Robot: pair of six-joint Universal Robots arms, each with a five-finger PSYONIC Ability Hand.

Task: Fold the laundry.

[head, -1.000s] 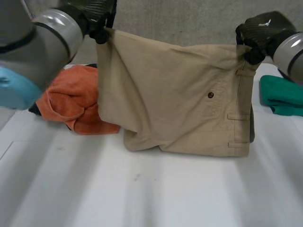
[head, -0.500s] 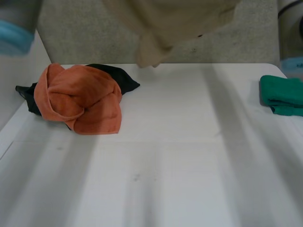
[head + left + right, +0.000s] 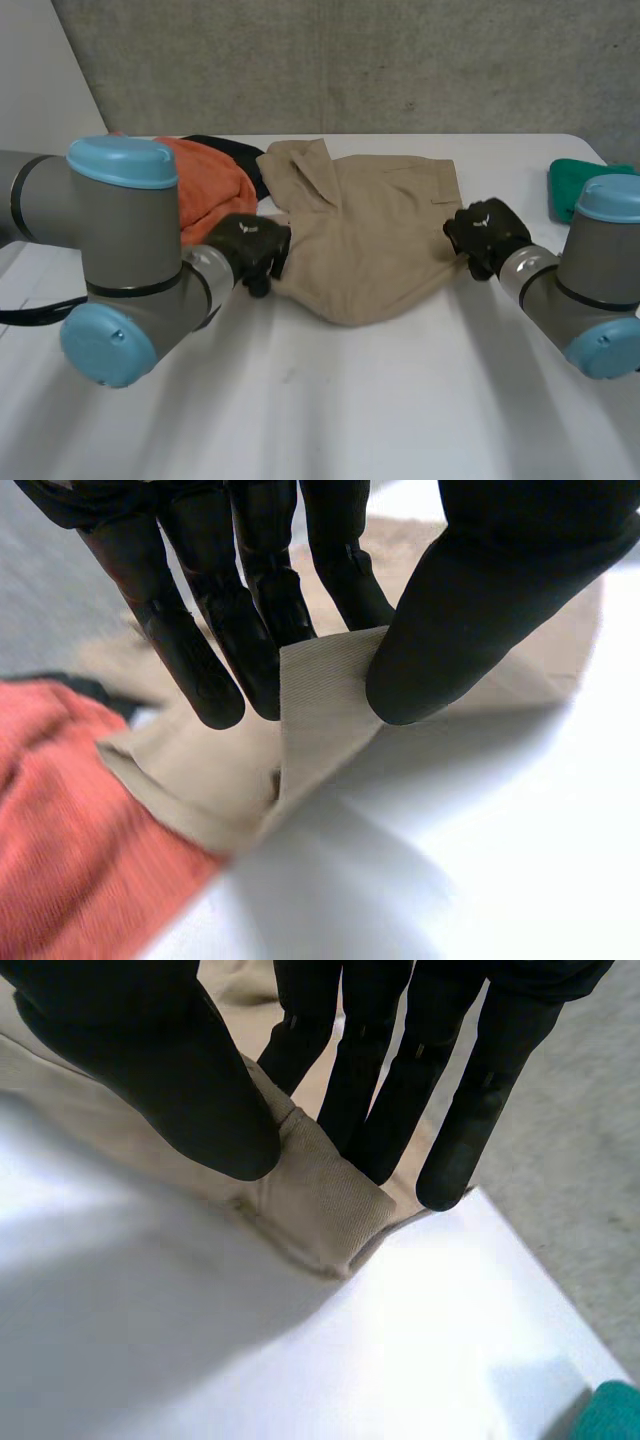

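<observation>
Tan shorts (image 3: 365,235) are being spread on the white table (image 3: 330,400), their far part folded over. My left hand (image 3: 250,250) is at their left near corner; in the left wrist view its fingers (image 3: 240,630) and thumb pinch a flap of the tan shorts (image 3: 320,710). My right hand (image 3: 485,235) holds the right near corner. In the right wrist view its thumb (image 3: 170,1080) and fingers clamp a thick seam of the tan shorts (image 3: 320,1210) just above the table.
An orange towel (image 3: 205,185) on a black cloth (image 3: 235,155) lies behind my left hand, touching the shorts. A folded green cloth (image 3: 570,185) sits at the table's right edge. My left arm (image 3: 120,260) fills the near left.
The shorts hung in the air from both hands, swung up past the camera, and are now being laid on the table. Both arms have come down and forward, still pinching the corners.
</observation>
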